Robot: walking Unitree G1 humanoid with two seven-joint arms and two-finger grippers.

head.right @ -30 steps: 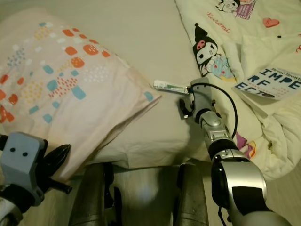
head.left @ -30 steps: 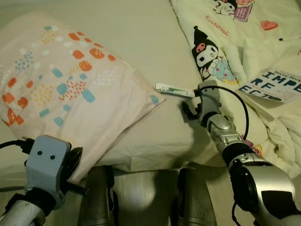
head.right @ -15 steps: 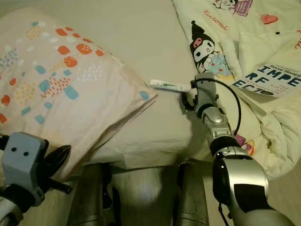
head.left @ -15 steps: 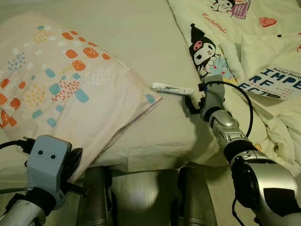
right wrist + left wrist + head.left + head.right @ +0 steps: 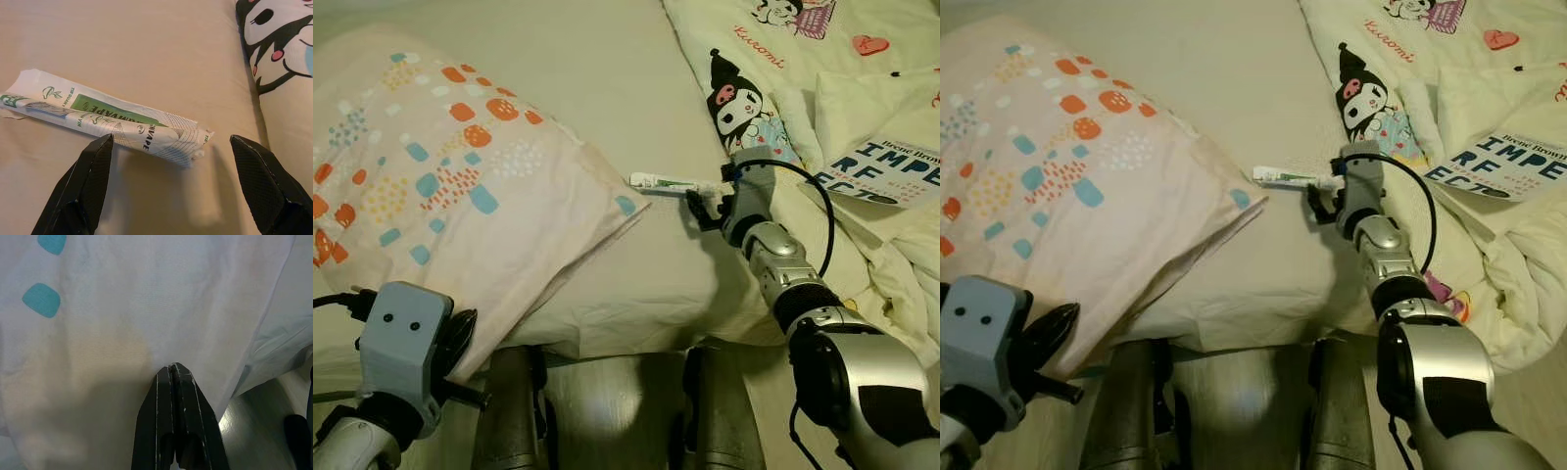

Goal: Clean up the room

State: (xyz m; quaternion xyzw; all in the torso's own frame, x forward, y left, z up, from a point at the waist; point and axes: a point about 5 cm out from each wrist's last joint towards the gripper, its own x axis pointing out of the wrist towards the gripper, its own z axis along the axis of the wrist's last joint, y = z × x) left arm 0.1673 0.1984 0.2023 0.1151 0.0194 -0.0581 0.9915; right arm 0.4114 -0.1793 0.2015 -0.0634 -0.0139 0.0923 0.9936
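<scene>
Wrapper [image 5: 668, 183]: a small white packet with green print lies flat on the bare cream sheet of the bed [image 5: 607, 78], near the bed's front edge and about midway along it. It rests between the corner of a pillow [image 5: 460, 186] and the edge of a comforter [image 5: 822, 88], apart from both. In the right wrist view the packet [image 5: 105, 120] is a crumpled roll with a green band and small leaf marks, lying on its side across the gap between the fingers.

The right gripper [image 5: 705, 204] reaches over the front edge of the bed, with its tip just at the packet's near end. Its two black fingers [image 5: 90, 183] are spread wide apart, one on each side of that end, and neither one touches it.

The pillow is pale pink with orange, teal and white dots, and it overhangs the front edge toward the left corner. The comforter, printed with a black-and-white cartoon figure, is bunched along the right side of the bed. A book [image 5: 886, 176] with large dark letters lies on top of it near the right edge.

The left gripper [image 5: 177, 423] hangs low at the front left, above the pillow's near edge. Its fingers are pressed together with nothing between them, and the tips are up against the pillow's fabric.
</scene>
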